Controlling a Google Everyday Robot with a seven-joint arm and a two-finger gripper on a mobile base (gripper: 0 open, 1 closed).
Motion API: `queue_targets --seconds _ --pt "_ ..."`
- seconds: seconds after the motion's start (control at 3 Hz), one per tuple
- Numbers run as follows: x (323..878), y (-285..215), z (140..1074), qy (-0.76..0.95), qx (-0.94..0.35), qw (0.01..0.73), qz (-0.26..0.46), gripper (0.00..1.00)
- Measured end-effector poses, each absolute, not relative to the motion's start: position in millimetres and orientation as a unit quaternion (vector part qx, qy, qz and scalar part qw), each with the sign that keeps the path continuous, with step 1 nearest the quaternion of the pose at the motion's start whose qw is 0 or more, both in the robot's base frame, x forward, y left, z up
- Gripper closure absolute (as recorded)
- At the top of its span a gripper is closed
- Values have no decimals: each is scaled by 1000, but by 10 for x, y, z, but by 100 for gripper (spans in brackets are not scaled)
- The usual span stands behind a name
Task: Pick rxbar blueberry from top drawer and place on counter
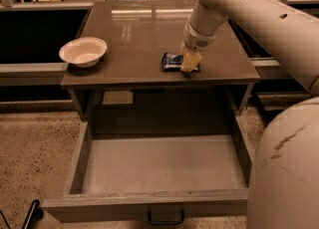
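Note:
The rxbar blueberry point(172, 61), a dark navy wrapper with white print, lies flat on the counter point(139, 29) near its front edge, right of the middle. My gripper point(191, 62) reaches down from the cream arm and is opening over the bar's right end, which it hides. The top drawer point(144, 205) is pulled fully open below the counter. Its light grey floor point(164, 166) holds nothing. Its dark pull handle point(166, 218) shows at the bottom edge.
A white bowl point(83, 51) stands on the counter's front left corner. Long grey side ledges point(30, 68) run left and right of the counter. My arm's large cream body point(284, 173) fills the lower right. A dark object point(30, 213) lies on the floor at lower left.

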State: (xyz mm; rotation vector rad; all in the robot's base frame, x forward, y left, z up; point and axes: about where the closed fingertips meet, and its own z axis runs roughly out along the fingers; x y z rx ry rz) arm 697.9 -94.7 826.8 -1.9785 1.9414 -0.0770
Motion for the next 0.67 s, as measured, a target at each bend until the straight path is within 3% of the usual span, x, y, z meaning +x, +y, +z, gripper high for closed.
queue_targets --seconds 0.33,0.67 --pt "6979 -945 8266 689 -701 183 -27 14" --pt "6979 -945 8266 689 -701 183 -27 0"
